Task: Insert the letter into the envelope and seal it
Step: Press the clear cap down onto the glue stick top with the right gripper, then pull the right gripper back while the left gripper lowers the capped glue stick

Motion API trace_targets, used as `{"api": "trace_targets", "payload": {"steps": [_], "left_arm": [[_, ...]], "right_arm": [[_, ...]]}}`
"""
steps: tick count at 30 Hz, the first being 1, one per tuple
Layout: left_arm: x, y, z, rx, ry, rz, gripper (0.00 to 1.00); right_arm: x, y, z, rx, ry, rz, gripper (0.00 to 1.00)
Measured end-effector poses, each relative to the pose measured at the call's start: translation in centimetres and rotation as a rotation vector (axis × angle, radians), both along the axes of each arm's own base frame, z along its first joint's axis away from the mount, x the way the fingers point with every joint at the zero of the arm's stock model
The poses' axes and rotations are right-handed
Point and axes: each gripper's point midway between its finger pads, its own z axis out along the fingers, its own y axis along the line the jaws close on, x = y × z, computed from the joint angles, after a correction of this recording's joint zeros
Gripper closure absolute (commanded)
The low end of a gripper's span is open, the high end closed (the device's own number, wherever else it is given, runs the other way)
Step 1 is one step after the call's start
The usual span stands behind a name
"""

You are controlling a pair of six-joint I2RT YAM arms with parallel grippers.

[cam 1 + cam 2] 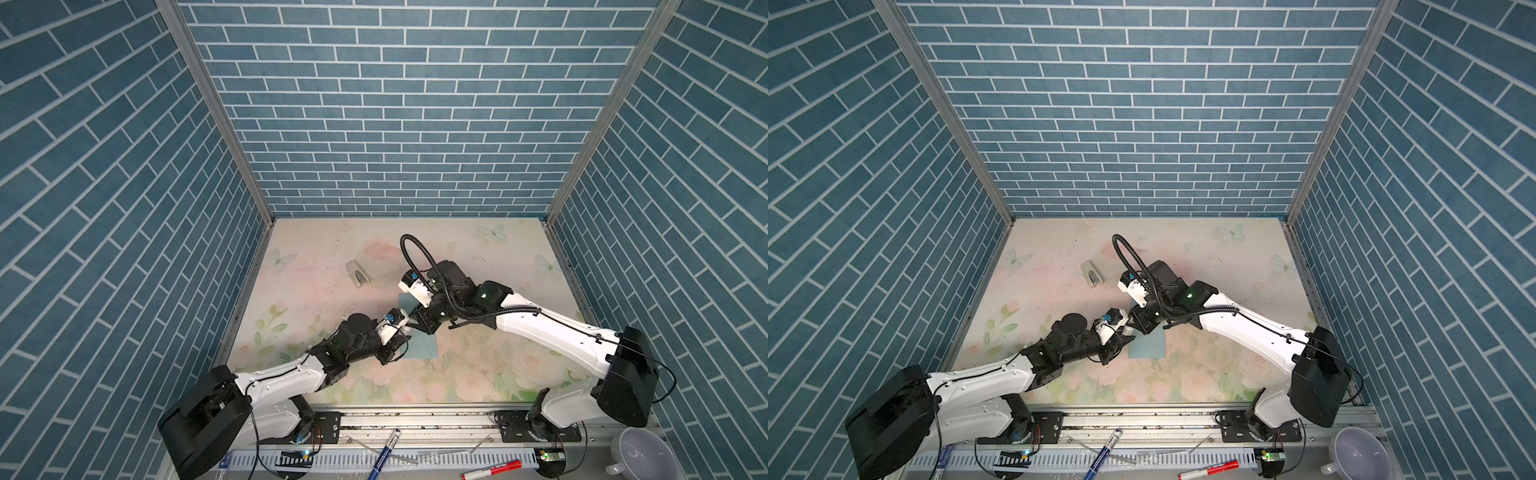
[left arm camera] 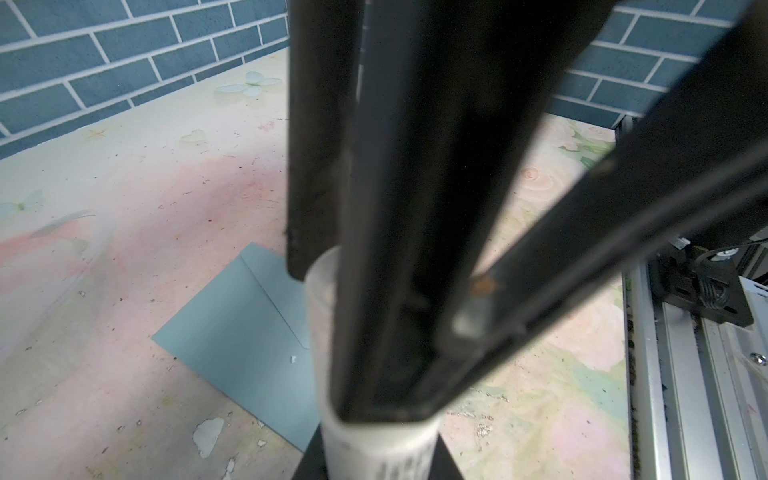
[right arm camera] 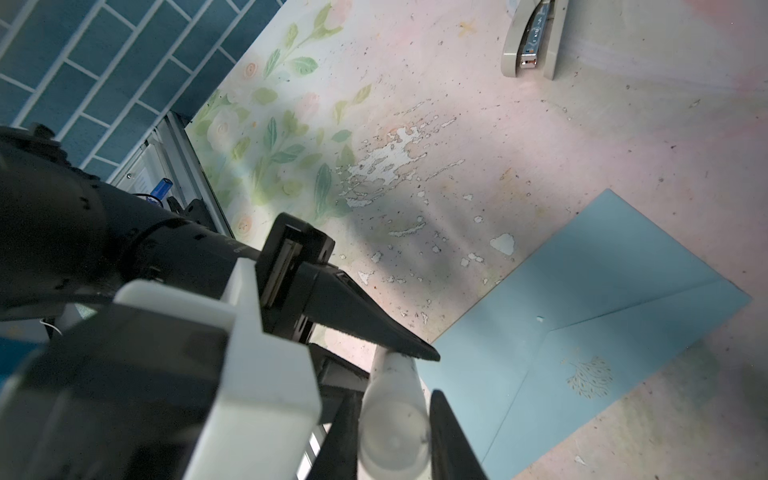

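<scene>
Left pincer (image 2: 380, 453) and right pincer (image 3: 395, 436) tight around one white tube (image 3: 392, 386), envelope (image 3: 602, 291) flat underneath.

I saw a pale stapler (image 1: 357, 274) lying on the floral counter (image 1: 490, 266), toward the far edge and left of the middle. A white tube (image 3: 392, 419) was raised over the counter's middle. Past the near edge lay a blue pen (image 1: 384, 453) and a red marker (image 1: 492, 470). A white mug (image 1: 648, 457) stood off the near right corner.
</scene>
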Motion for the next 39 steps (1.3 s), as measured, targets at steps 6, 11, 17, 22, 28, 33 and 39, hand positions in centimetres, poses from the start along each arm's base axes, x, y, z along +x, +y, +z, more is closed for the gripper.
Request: {"api": "trace_targets", "payload": {"steps": [6,11,17,22,28,33,39], "left_arm": [[0.2,0.3,-0.4,0.011,0.005,0.024,1.00],[0.6,0.7,-0.7,0.025,0.007,0.057,1.00],[0.9,1.0,-0.8,0.031,0.005,0.079,1.00],[1.2,1.0,-0.1,0.017,-0.015,0.090,1.00],[1.6,1.0,3.1,-0.060,-0.089,0.109,1.00],[1.7,0.9,6.8,-0.143,-0.141,0.120,1.00],[1.8,2.1,7.9,-0.121,-0.086,0.184,1.00]], "right_arm": [[0.3,0.3,-0.5,0.005,0.032,-0.047,1.00],[0.7,0.6,-0.8,0.018,0.067,-0.112,1.00],[1.1,0.8,-0.8,0.029,0.082,-0.152,0.97],[1.3,0.8,0.1,0.037,0.050,-0.164,0.90],[2.0,0.5,3.6,0.068,-0.061,-0.192,0.69],[2.4,-0.7,8.0,0.140,-0.205,-0.229,0.53],[3.8,-4.9,15.4,0.324,-0.451,-0.360,0.24]]}}
